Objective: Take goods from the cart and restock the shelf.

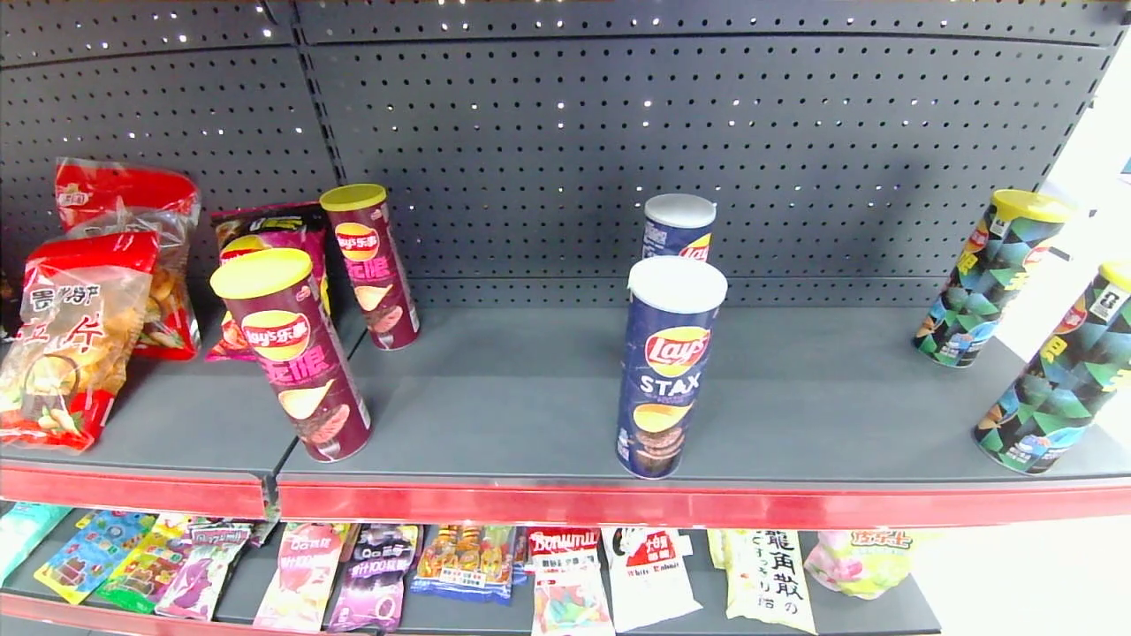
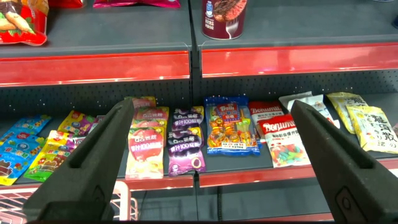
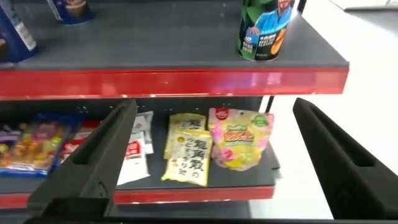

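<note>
Flat snack pkts side by side in a row low down; white floor at rt.

Left tool and right tool spread wide.

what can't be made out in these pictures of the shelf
- Rear blue can: head view, lower part hidden by the front blue can.
- Purple bag: head view, mostly behind the front maroon can.
- Rightmost patterned can: head view, cut by the right edge.
- Snack packets: left wrist view, some behind the left gripper.
</note>
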